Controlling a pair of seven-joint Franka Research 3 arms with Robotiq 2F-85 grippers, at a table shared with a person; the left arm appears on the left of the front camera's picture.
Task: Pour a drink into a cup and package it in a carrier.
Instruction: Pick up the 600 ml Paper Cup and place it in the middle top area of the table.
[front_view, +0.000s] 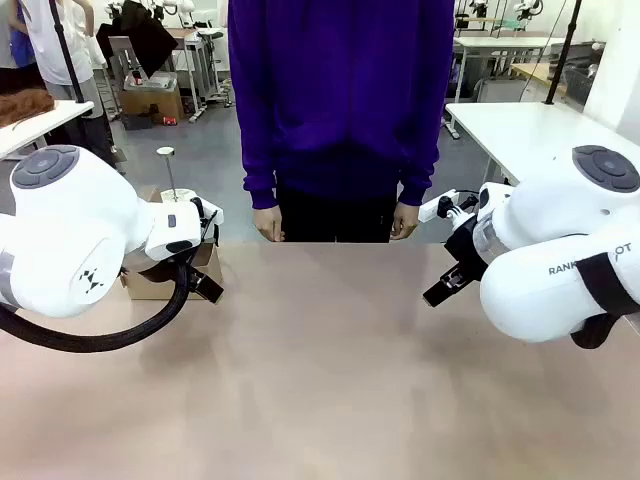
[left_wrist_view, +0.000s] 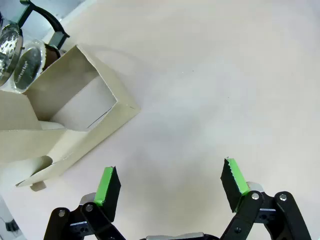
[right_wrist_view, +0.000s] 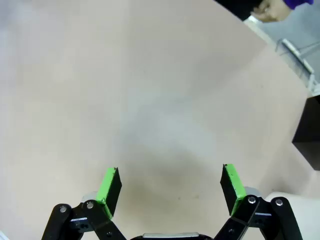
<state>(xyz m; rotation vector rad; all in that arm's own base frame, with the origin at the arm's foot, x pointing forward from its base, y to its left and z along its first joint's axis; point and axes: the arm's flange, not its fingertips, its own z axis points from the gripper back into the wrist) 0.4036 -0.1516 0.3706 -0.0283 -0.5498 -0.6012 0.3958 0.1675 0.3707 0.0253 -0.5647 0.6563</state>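
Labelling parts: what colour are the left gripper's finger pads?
Bright green pads on the left gripper; clearest in left wrist view.

You'll find the carrier (left_wrist_view: 85, 145) cut off at 9 o'clock in the left wrist view and mostly hidden behind the left arm (front_view: 70, 230) in front, and the black box (right_wrist_view: 307, 132) cropped at 3 o'clock.

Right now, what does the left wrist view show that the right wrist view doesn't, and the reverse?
Left wrist view: the cardboard carrier on the table, two round shiny objects beside it. Right wrist view: a person's hand past the table's far edge and a black box. Both: bare tabletop under an open, empty pincer, the left pincer and the right pincer.
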